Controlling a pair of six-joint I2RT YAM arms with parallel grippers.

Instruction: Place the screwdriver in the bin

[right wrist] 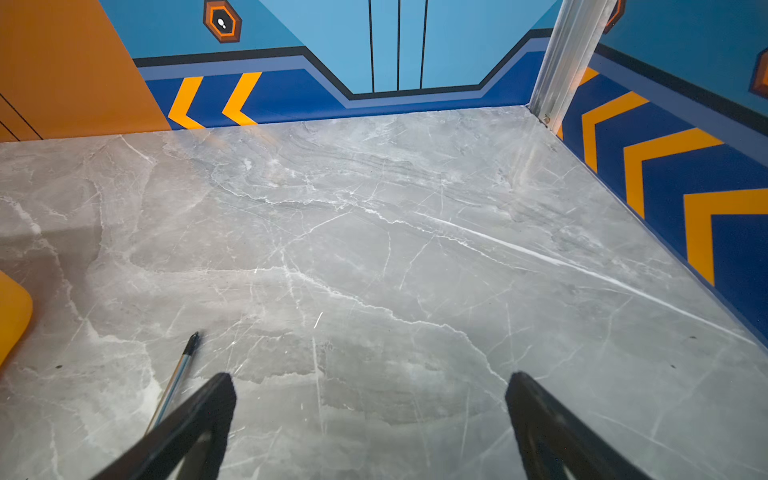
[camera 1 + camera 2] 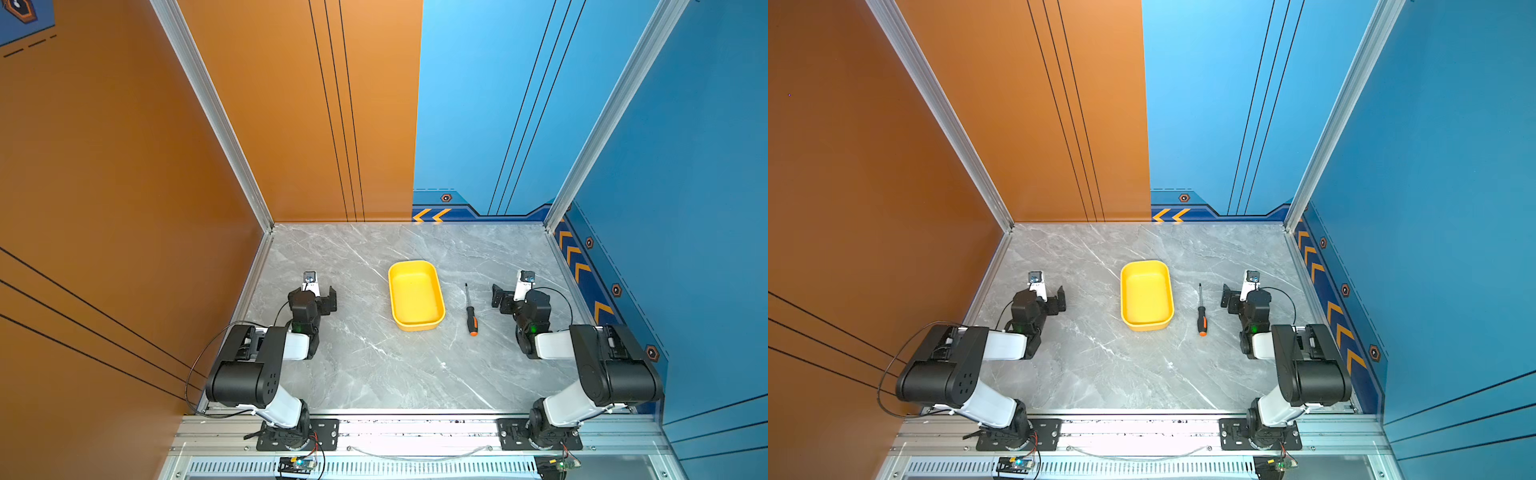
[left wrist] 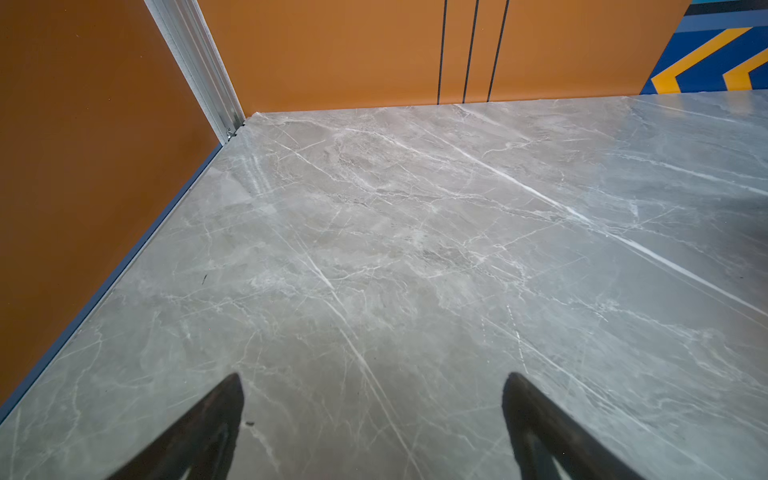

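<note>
Top views, screwdriver (image 2: pixel 470 309): lay flat on the tabletop (image 2: pixel 374 365) just right of the bin (image 2: pixel 391 291), not touching it; orange end toward the front edge, tip toward the back edge.
Top views, bin: sat near the middle of the tabletop with nothing in it.
Top views, right gripper (image 2: pixel 500 300): was near the screwdriver and probably best placed to pick it up.
Top views, left gripper (image 2: pixel 328 303): was left of the bin, well apart from the screwdriver.
Left wrist view, jaws: stood wide apart over bare tabletop, holding nothing.
Right wrist view, jaws: stood wide apart, holding nothing; the screwdriver shaft lay beside one finger (image 1: pixel 208 411), outside the gap.
Obstacles: nothing stood between screwdriver and bin.
</note>
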